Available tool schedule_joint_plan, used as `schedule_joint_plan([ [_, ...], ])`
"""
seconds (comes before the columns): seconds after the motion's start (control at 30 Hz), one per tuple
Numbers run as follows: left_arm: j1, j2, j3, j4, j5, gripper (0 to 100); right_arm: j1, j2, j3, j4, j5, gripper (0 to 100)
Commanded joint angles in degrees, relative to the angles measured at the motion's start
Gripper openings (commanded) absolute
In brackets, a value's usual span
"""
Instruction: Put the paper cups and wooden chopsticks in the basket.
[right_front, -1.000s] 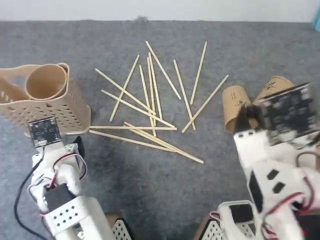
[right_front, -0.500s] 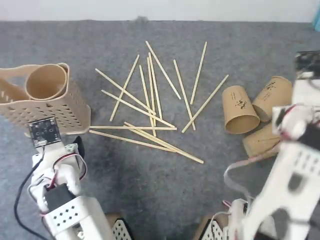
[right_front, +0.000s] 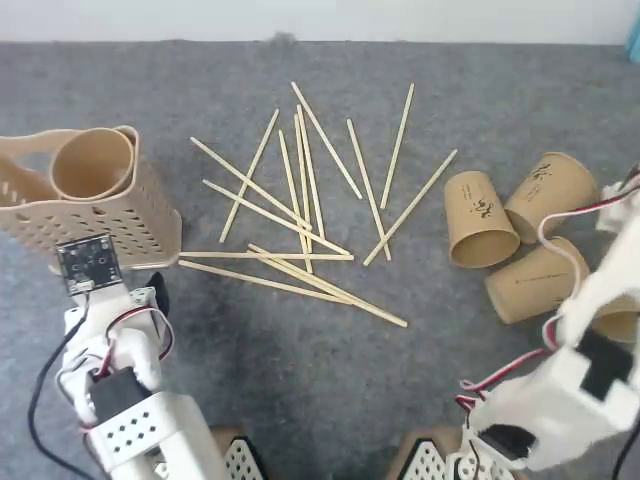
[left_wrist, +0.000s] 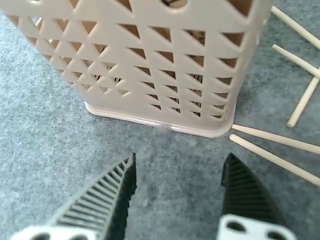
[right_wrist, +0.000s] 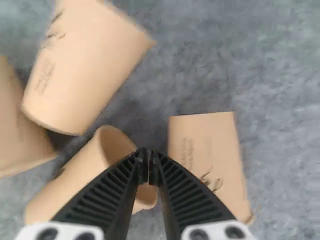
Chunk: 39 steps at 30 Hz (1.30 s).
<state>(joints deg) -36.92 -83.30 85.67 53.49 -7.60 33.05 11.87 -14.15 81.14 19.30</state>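
Several wooden chopsticks (right_front: 300, 200) lie scattered across the middle of the grey carpet. The beige lattice basket (right_front: 90, 225) stands at the far left with one paper cup (right_front: 92, 163) inside it. More paper cups lie on their sides at the right (right_front: 480, 220), (right_front: 545, 195), (right_front: 535, 282). My left gripper (left_wrist: 177, 172) is open, low over the carpet just in front of the basket's base (left_wrist: 150, 60). My right gripper (right_wrist: 148, 162) is shut with nothing in it, hovering over the lying cups (right_wrist: 80, 70), (right_wrist: 207, 155), (right_wrist: 75, 192).
Two chopstick ends (left_wrist: 275, 150) reach close to the basket's corner. The right arm (right_front: 580, 380) runs along the table's right edge, partly over one cup. Bare carpet lies in front of the chopsticks between the two arm bases.
The right arm has swung away from over the cups to the right edge, uncovering them. The left arm, basket and chopsticks have not moved.
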Motion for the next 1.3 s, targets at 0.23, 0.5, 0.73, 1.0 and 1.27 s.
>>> schedule_joint_plan([
  [0.23,0.4,0.5,-0.9,-2.4,0.5,1,-0.7,11.6,-8.4,12.4,-0.4,0.9],
  [0.5,0.4,0.6,-0.8,-2.8,0.5,1,-7.0,5.8,-6.2,21.7,-2.0,0.9],
  [0.73,0.4,0.6,-0.8,-2.9,0.5,1,-17.1,-5.3,5.9,21.6,-5.6,0.9],
  [1.0,0.4,0.5,-0.8,-3.0,0.5,1,-29.0,-29.2,21.8,21.6,-7.8,0.9],
  [1.27,0.4,0.5,-0.8,-2.9,0.5,2,-30.9,-46.1,22.2,21.1,-6.1,4.3],
])
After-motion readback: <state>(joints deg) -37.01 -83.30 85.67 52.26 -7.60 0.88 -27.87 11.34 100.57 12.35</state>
